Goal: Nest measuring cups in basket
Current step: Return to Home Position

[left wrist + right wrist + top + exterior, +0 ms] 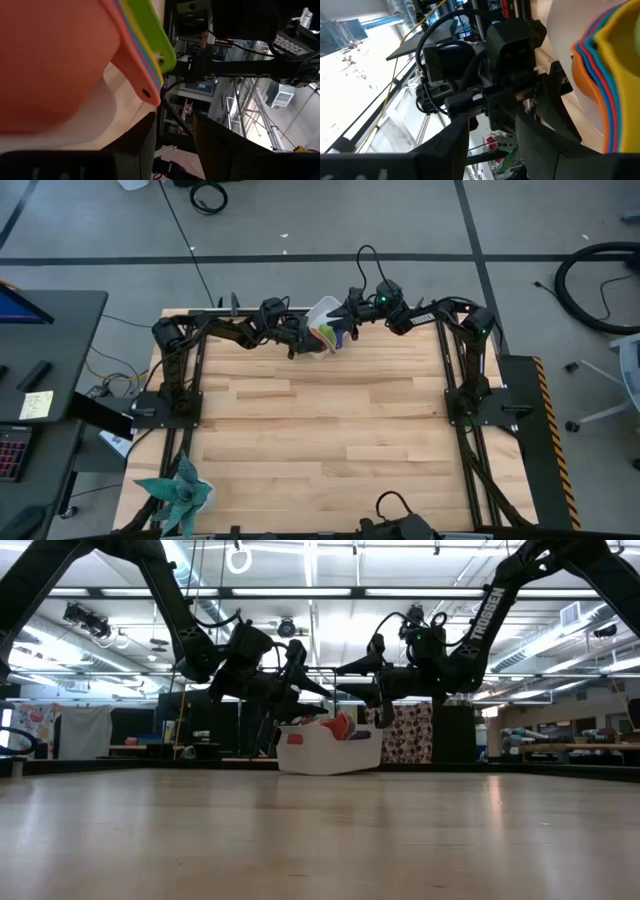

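The white basket (322,312) stands at the middle of the table's far edge, its bottom on the wood (328,755). Inside it lie the nested measuring cups (328,337), the orange one outermost (50,60), with their flat handles stacked and fanned (150,65). My left gripper (173,120) is open at the basket's left side (295,705). My right gripper (492,122) is open at its right side (380,710). Both point about level, toward each other. Nothing lies between either pair of fingers. My left gripper has one finger (137,140) right beside the basket's white wall (95,132); whether it touches, I cannot tell. My right gripper has one finger (545,135) close to the basket's wall (585,125); whether it touches, I cannot tell.
A teal plant figure (180,492) stands at the table's near left corner. A dark desk (50,350) lies beyond the left edge. The arms' frames (170,380) (475,380) run down both sides. Bare wood (330,430) stretches from the basket to the near edge.
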You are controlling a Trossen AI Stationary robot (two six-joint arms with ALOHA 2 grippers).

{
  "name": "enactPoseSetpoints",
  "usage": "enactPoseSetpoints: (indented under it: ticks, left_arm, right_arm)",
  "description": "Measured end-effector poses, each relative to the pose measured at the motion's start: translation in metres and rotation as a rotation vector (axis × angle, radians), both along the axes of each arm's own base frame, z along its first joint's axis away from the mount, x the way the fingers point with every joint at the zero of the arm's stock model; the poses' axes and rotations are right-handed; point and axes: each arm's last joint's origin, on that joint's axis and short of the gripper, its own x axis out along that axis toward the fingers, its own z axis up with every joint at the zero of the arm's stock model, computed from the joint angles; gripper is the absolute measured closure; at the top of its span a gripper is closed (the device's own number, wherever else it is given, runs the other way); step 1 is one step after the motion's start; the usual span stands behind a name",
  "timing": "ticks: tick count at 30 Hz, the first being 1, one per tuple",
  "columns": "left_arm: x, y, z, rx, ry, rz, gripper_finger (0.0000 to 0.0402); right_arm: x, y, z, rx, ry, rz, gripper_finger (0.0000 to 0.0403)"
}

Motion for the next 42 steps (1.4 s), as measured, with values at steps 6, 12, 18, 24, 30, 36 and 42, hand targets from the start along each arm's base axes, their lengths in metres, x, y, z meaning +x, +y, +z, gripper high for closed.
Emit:
enactPoseSetpoints:
  ticks: [6,12,18,24,30,36,42]
  left_arm:
    - [-0.001,0.001,0.001,0.002,-0.004,-0.001,0.0278]
    - [-0.007,0.01,0.011,-0.03,-0.098,-0.096,0.0287]
    - [-0.012,0.007,0.057,0.141,-0.448,-0.164,0.0287]
    - [-0.031,0.004,0.104,0.311,-0.649,-0.138,0.0287]
    - [-0.058,-0.02,0.168,0.522,-0.807,-0.159,0.0287]
    - [-0.102,-0.059,0.233,0.703,-0.976,-0.194,0.0287]
    - [-0.158,-0.108,0.281,0.906,-1.122,-0.26,0.0287]
  right_arm:
    - [0.003,0.003,0.0,0.0,0.001,0.01,0.0238]
    - [0.001,0.002,0.003,-0.082,-0.039,0.003,0.0238]
    - [-0.009,-0.003,0.024,-0.281,-0.223,-0.037,0.0238]
    - [-0.024,-0.003,0.055,-0.362,-0.389,-0.141,0.0238]
    - [-0.045,0.011,0.108,-0.557,-0.498,-0.136,0.0238]
    - [-0.082,0.041,0.174,-0.821,-0.648,-0.155,0.0238]
    - [-0.127,0.085,0.231,-1.096,-0.811,-0.213,0.0238]
